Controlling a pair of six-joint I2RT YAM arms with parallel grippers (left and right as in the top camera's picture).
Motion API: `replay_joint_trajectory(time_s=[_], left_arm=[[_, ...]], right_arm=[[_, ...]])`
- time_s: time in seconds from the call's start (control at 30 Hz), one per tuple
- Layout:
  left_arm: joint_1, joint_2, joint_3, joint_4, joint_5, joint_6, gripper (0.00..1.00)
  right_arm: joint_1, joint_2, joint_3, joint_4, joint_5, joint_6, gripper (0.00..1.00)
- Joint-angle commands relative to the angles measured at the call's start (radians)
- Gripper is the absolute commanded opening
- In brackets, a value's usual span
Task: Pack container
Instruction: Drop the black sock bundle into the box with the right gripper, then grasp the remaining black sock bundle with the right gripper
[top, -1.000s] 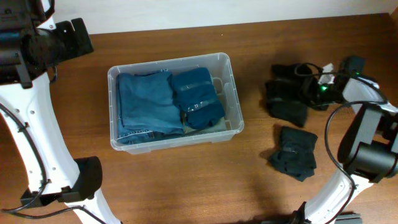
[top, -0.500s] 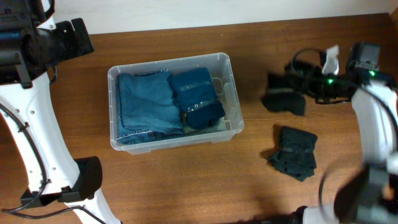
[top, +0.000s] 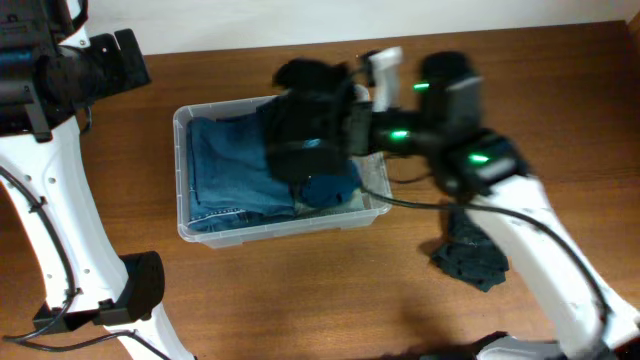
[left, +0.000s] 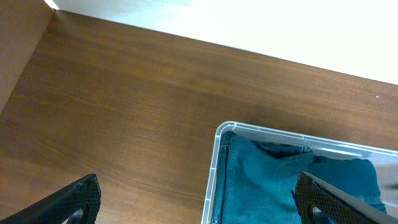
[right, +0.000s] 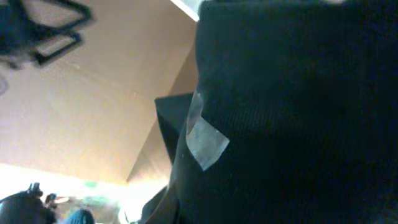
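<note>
The bench (top: 300, 300) is dark brown wood with a fine lengthwise grain, and a plain white wall (top: 300, 15) runs along the top of the overhead view. The container (top: 181, 170) sits left of centre: clear plastic, rectangular, with rounded corners and a thick rim. In its left half lies a flat fold of blue denim (top: 235, 175), and a smaller, darker blue bundle (top: 335, 188) peeks out at the right.

The right tool (top: 348, 128) is stretched in from the right, above the container's upper right part. Its fingers are buried in a black garment (top: 305, 125), soft and fine-ribbed, so it seems to be clamped on the cloth, which hangs clear of the bench. In the right wrist view a small pale tag (right: 205, 140) shows on the fabric. A second black garment (top: 470, 258) lies crumpled on the bench at lower right.

The left tool (left: 196, 202) is at the upper left, fingers wide apart, gripping nothing.
</note>
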Motion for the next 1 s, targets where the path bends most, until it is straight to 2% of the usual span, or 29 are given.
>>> replay_joint_trajectory(time_s=[0.0, 0.03, 0.07, 0.1, 0.17, 0.3, 0.4, 0.5, 0.6, 0.7, 0.77, 0.83, 0.97], left_arm=[[0.005, -0.003, 0.003, -0.002, 0.004, -0.009, 0.99], [0.005, -0.003, 0.003, -0.002, 0.004, -0.009, 0.99], [0.005, -0.003, 0.003, -0.002, 0.004, -0.009, 0.99], [0.005, -0.003, 0.003, -0.002, 0.004, -0.009, 0.99], [0.005, -0.003, 0.003, -0.002, 0.004, -0.009, 0.99], [0.005, -0.003, 0.003, -0.002, 0.004, -0.009, 0.99], [0.005, -0.003, 0.003, -0.002, 0.004, -0.009, 0.99], [0.005, -0.003, 0.003, -0.002, 0.004, -0.009, 0.99], [0.005, -0.003, 0.003, -0.002, 0.004, -0.009, 0.99], [0.005, -0.003, 0.003, -0.002, 0.004, -0.009, 0.99], [0.005, -0.003, 0.003, -0.002, 0.004, -0.009, 0.99], [0.005, -0.003, 0.003, -0.002, 0.004, -0.008, 0.99], [0.005, -0.003, 0.003, -0.002, 0.004, -0.009, 0.99]], right_arm=[[0.105, 0.116, 0.005, 0.036, 0.143, 0.111, 0.10], [0.117, 0.148, 0.005, 0.036, 0.170, 0.112, 0.15], [0.127, 0.184, 0.005, 0.033, 0.209, 0.107, 0.28], [0.132, 0.212, 0.005, 0.028, 0.242, 0.089, 0.47], [0.129, 0.266, 0.005, -0.016, 0.338, 0.000, 0.60], [0.056, 0.281, 0.006, -0.196, 0.462, -0.072, 0.68], [-0.061, 0.216, 0.021, -0.303, 0.394, -0.086, 0.70], [-0.187, 0.122, 0.029, -0.361, 0.264, -0.159, 0.71], [-0.338, 0.015, 0.029, -0.427, 0.132, -0.215, 0.81], [-0.496, -0.056, 0.029, -0.568, 0.159, -0.216, 0.94], [-0.588, -0.066, 0.029, -0.666, 0.204, -0.232, 0.99], [-0.684, -0.051, 0.015, -0.766, 0.246, -0.272, 1.00], [-0.793, -0.007, -0.074, -0.855, 0.257, -0.319, 0.99]])
